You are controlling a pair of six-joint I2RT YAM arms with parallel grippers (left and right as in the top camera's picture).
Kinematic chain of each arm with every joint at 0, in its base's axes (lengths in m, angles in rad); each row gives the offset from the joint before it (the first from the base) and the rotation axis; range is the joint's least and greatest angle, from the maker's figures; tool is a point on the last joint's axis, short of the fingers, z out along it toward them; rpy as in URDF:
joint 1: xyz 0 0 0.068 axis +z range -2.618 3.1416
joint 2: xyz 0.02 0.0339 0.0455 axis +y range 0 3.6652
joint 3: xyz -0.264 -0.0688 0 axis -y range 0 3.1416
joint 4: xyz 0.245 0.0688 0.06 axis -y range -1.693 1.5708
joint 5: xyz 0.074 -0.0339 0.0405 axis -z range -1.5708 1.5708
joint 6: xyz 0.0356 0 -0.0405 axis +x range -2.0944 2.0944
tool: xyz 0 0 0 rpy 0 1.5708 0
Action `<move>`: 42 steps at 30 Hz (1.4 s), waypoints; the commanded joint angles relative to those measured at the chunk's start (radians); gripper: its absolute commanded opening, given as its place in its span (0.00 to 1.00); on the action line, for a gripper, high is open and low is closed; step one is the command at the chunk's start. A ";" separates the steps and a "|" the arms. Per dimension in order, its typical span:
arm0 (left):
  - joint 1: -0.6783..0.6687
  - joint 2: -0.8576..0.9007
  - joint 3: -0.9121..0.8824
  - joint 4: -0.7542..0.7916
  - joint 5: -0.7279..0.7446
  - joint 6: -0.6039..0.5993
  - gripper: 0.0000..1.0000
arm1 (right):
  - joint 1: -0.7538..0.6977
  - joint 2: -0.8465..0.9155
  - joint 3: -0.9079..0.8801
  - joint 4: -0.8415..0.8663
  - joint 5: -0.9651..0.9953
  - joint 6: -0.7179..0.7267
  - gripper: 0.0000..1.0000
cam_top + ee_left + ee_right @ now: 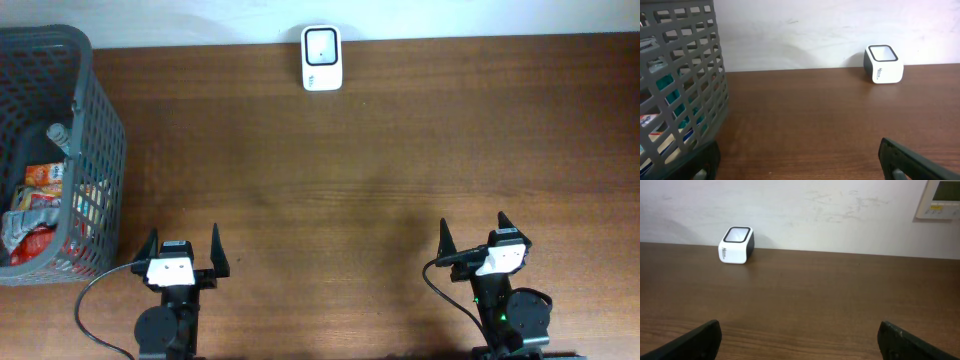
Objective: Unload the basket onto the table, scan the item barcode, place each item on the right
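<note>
A white barcode scanner (pixel 322 58) with a dark-rimmed pale window stands at the table's far edge; it also shows as the scanner (pixel 883 64) in the left wrist view and the scanner (pixel 737 245) in the right wrist view. Packaged items (pixel 40 190) lie inside a grey mesh basket (pixel 95 150) at the far left. My left gripper (pixel 182 248) sits open near the front edge, just right of the basket, holding nothing. My right gripper (pixel 474 232) is open at the front right, also with nothing in it.
The basket wall (pixel 685 80) fills the left side of the left wrist view, close to my left finger. A white wall runs behind the table, with a wall panel (pixel 942 197) at the upper right. Cables trail from both grippers.
</note>
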 commanded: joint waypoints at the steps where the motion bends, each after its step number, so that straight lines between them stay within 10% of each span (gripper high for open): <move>1: 0.007 -0.006 -0.005 -0.001 0.011 0.001 0.99 | -0.007 -0.006 -0.007 -0.004 0.005 -0.003 0.98; 15: 0.007 -0.006 -0.005 0.069 0.022 0.000 0.99 | -0.007 -0.006 -0.007 -0.004 0.005 -0.003 0.98; 25: 0.006 -0.006 -0.005 0.473 0.900 0.001 0.99 | -0.007 -0.006 -0.007 -0.004 0.005 -0.003 0.98; 34: 0.006 -0.006 0.028 0.868 0.999 -0.083 0.99 | -0.007 -0.006 -0.007 -0.004 0.005 -0.003 0.98; 42: 0.006 0.035 0.395 0.466 0.907 -0.047 0.99 | -0.007 -0.006 -0.007 -0.004 0.005 -0.003 0.98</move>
